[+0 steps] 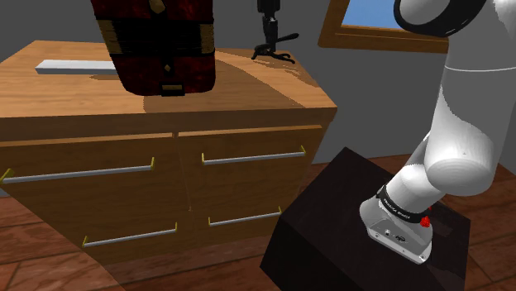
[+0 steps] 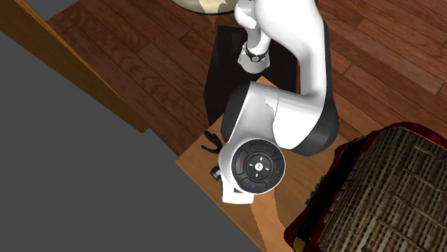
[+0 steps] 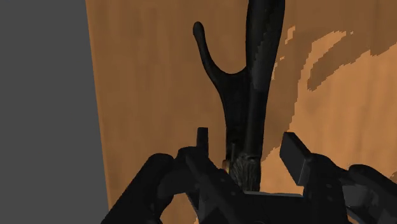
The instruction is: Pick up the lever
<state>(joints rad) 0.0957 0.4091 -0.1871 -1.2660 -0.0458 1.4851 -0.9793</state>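
Note:
The lever (image 3: 245, 83) is a black forked piece lying flat on the wooden dresser top (image 3: 159, 95), close to the top's edge by the grey wall. In the shoulder view the lever (image 1: 278, 56) lies at the back right corner of the dresser, and my gripper (image 1: 269, 33) comes down onto it from above. In the wrist view my gripper (image 3: 248, 145) is open, its fingers standing on either side of the lever's near end with a gap on each side. From overhead the lever (image 2: 209, 139) peeks out beside the arm.
A dark red case (image 1: 157, 41) stands on the dresser to the shoulder view's left of the lever, with a flat grey bar (image 1: 74, 66) further left. Drawers with metal handles (image 1: 252, 155) face the stand (image 1: 355, 223). A window frame (image 1: 372, 33) hangs behind.

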